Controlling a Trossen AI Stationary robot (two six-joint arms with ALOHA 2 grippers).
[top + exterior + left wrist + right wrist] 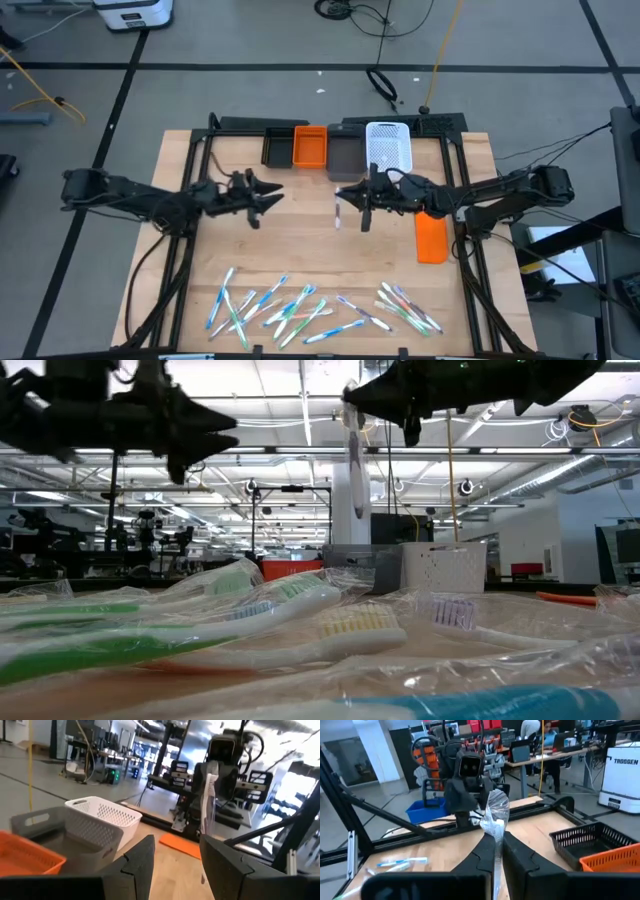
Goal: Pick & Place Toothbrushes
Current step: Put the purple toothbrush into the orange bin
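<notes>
- Wooden counter (200,300) carries the loose toothbrushes (300,308) along its near edge.
- Right end effector (352,199) is clamped on one wrapped toothbrush (338,211), hanging upright above mid-counter.
- Left end effector (272,195) hovers opposite, fingers partly apart, empty.

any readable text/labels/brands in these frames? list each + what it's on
"TROSSEN" – dark letters on the white box at the right edge of the right wrist view, cut off by the frame.
White device on the floor in the high view: dark marks, too small to read.
Toothbrush wrappers in the low view: no legible print.
Nothing else readable.
</notes>
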